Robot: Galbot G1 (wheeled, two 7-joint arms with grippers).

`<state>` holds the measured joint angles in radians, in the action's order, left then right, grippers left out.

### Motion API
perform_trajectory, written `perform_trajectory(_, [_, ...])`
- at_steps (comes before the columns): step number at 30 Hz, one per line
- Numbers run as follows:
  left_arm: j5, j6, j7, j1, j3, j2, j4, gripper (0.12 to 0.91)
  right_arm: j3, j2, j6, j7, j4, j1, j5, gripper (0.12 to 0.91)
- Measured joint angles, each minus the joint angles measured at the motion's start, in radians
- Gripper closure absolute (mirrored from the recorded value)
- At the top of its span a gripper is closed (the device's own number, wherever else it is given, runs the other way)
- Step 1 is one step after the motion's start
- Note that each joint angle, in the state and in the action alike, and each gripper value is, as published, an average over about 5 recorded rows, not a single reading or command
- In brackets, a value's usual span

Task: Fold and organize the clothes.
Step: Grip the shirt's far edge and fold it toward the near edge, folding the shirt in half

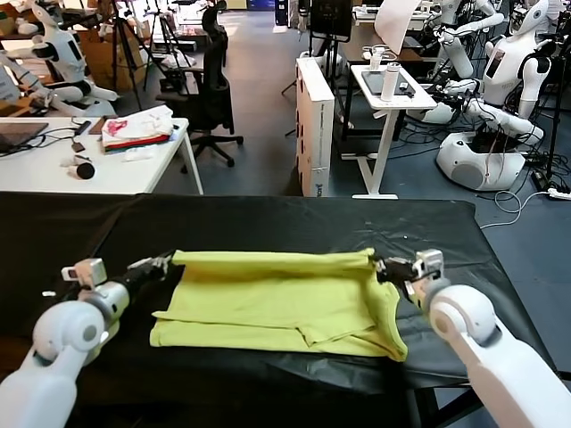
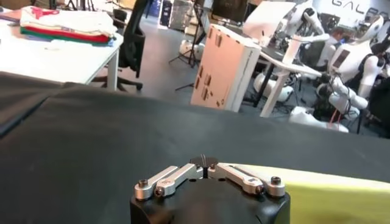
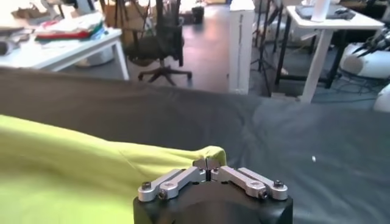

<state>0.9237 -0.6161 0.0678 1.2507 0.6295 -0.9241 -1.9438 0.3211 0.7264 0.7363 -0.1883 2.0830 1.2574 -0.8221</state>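
Two grippers: both were at work, one at each far corner of a single garment on the black tabletop (image 1: 268, 214).
Left gripper (image 1: 166, 261): its fingers were pressed fully together at the far left corner of the lime-yellow T-shirt (image 1: 277, 303); in the left wrist view the fingertips met with no gap, and whether cloth was pinched between them could not be made out.
Right gripper (image 1: 378, 265): its fingers were closed on the far right corner of the T-shirt; in the right wrist view a bunched tip of yellow cloth sat right at the shut fingertips.
T-shirt: it lay stretched between the two grippers and reached from them toward the robot's body, its far edge running straight from one gripper to the other.
Fold: the cloth lay doubled, with an upper layer over a wider lower one, and the side below the right gripper was rumpled and turned over.
Beyond the left gripper: a white table (image 1: 53, 174) stood well apart, carrying a folded white-pink-red fabric pile (image 1: 136, 129).
Beyond both grippers: a black office chair (image 1: 211, 80) stood on the floor, well apart.
Beyond the right gripper: a white side table (image 1: 393, 94) stood well apart, with other white robots (image 1: 500, 80) past it.
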Motion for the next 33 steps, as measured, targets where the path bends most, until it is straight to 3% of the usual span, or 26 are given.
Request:
perform_trajectory(15, [-0.063, -0.017, -0.004, 0.189, 0.054, -0.012, -0.08, 0.884, 0.047, 0.002, 0.0, 0.008, 0.042, 0.036, -0.018, 0.887])
perform_trajectory(26, [-0.083, -0.039, -0.005, 0.219, 0.056, -0.025, -0.076, 0.884, 0.117, 0.061, 0.0, 0.009, 0.038, 0.015, -0.027, 0.883])
perform_trajectory(31, [-0.09, -0.091, 0.002, 0.233, 0.069, -0.025, -0.093, 0.88, 0.11, 0.124, -0.002, 0.007, -0.016, -0.025, 0.012, 0.746])
perform_trajectory(33, [-0.095, -0.107, 0.011, 0.243, 0.08, -0.027, -0.106, 0.858, 0.103, 0.149, -0.009, 0.009, -0.043, -0.041, 0.025, 0.613])
